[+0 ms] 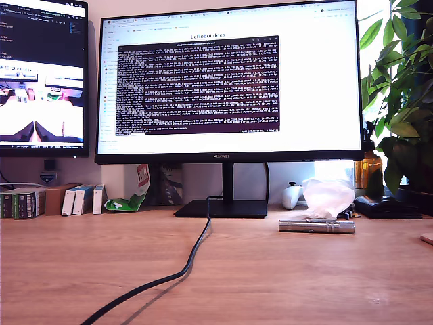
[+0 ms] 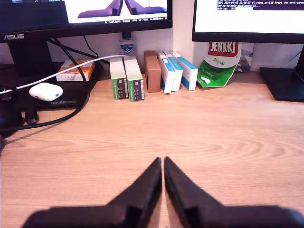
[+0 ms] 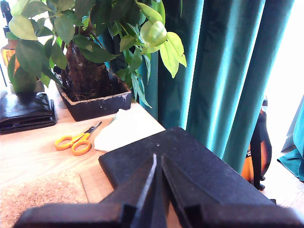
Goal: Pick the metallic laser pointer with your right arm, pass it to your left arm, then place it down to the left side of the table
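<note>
The metallic laser pointer [image 1: 316,226] lies flat on the wooden table [image 1: 101,271], towards the exterior view's right, in front of a crumpled white bag. No arm shows in the exterior view. My first gripper [image 2: 163,161] is shut and empty, hovering over bare table [image 2: 213,133] facing a row of small boxes. My second gripper [image 3: 157,159] is shut and empty above a black pad [image 3: 199,166] at the table's edge beside a potted plant. Neither wrist view shows the pointer.
A monitor stand [image 1: 222,208] and a black cable [image 1: 183,271] cross the middle. A white mouse [image 1: 291,196] and crumpled white bag [image 1: 328,196] sit behind the pointer. Small boxes [image 2: 127,78] line the back. Orange scissors [image 3: 76,141] lie near the plant pot [image 3: 95,102].
</note>
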